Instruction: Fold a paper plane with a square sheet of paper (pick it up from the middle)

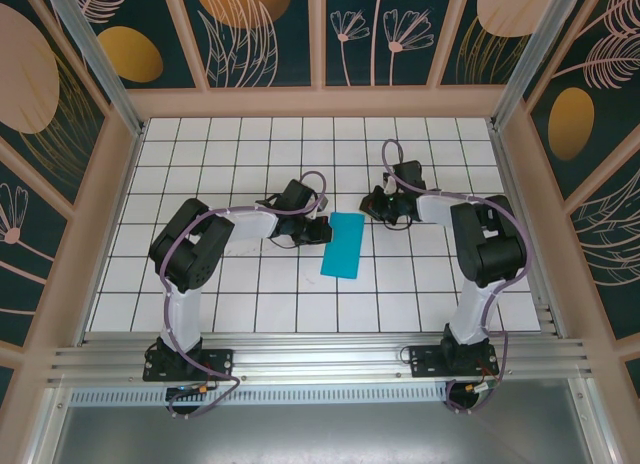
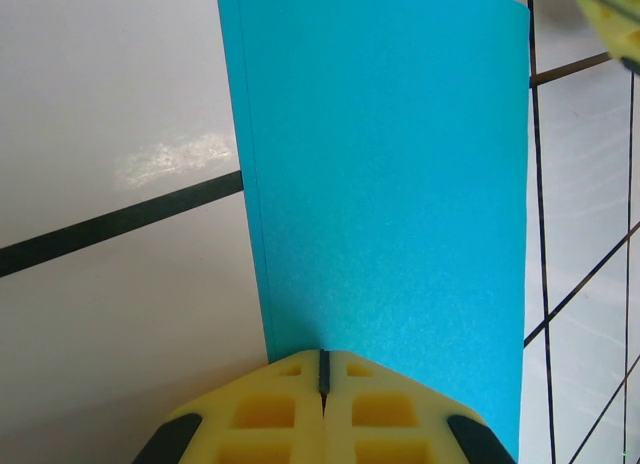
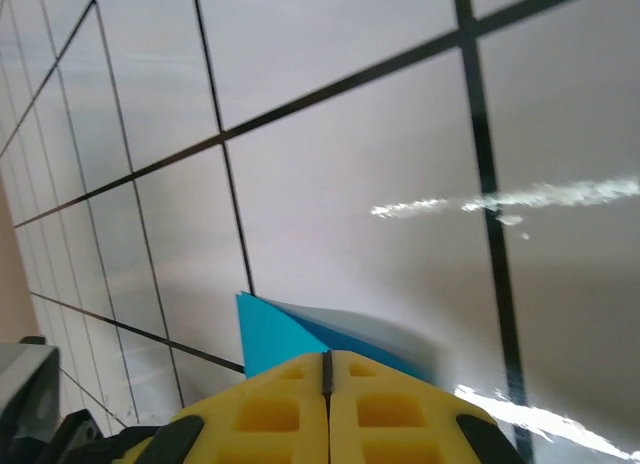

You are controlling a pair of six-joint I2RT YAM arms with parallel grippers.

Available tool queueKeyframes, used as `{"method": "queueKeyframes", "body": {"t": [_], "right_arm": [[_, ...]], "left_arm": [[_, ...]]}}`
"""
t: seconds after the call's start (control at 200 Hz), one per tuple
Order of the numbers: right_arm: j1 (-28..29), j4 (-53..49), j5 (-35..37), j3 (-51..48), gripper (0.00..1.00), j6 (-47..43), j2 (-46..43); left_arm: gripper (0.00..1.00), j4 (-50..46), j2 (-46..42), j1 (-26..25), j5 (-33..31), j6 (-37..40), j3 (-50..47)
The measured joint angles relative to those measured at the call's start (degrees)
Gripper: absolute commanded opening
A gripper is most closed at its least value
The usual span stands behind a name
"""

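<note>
The square sheet of paper lies on the white grid table, folded into a narrow teal rectangle about one tile wide. A paper plane is out of view. My left gripper is shut, and its yellow tips rest on the sheet's left long edge near the far end. In the left wrist view the teal paper stretches away from the shut gripper. My right gripper is shut just beyond the sheet's far right corner. In the right wrist view that corner sits slightly raised in front of the shut gripper.
The table is a white tiled board with black grid lines, walled by a wooden frame on three sides. An aluminium rail carrying both arm bases runs along the near edge. A yellow finger of the right gripper shows at the left wrist view's top right.
</note>
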Motion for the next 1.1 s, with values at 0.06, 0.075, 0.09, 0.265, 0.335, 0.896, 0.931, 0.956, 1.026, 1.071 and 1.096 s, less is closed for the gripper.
{"method": "queueKeyframes", "body": {"t": [0.06,0.075,0.09,0.265,0.335,0.896,0.931,0.956,1.026,1.071,1.096], "right_arm": [[0.0,0.0,0.0,0.0,0.08,0.1,0.0],[0.0,0.0,0.0,0.0,0.08,0.1,0.1],[0.0,0.1,0.0,0.0,0.08,0.1,0.1],[0.0,0.4,0.6,0.0,0.08,0.3,2.9],[-0.1,0.7,0.7,0.0,0.07,0.6,3.9],[2.7,0.5,1.4,-3.7,0.09,1.6,-7.6],[3.1,1.2,1.4,-4.5,0.09,1.7,-7.7],[3.4,1.6,1.5,-5.2,0.09,1.9,-7.7],[4.0,2.5,1.5,-7.7,0.09,2.5,-7.5],[4.1,2.9,1.4,-9.2,0.09,3.0,-7.0],[4.1,3.0,1.4,-9.7,0.09,3.0,-6.6]], "left_arm": [[0.0,0.0,0.0,0.0,0.0,0.0,0.0],[0.0,0.0,0.0,0.0,0.0,0.0,0.0],[0.0,0.0,0.0,0.0,0.0,0.0,0.0],[0.0,0.0,0.0,0.0,0.0,0.2,0.0],[0.0,0.0,0.0,0.0,0.0,0.2,0.0],[0.0,-0.4,0.0,0.0,-0.1,0.4,0.3],[0.0,-0.5,0.0,0.0,-0.1,0.4,0.3],[0.0,-0.6,0.0,0.0,-0.2,0.4,0.4],[0.0,-0.7,0.0,0.0,-0.3,0.4,0.5],[0.0,-0.8,0.0,0.0,-0.3,0.4,0.5],[0.0,-0.8,0.0,0.0,-0.3,0.4,0.5]]}}
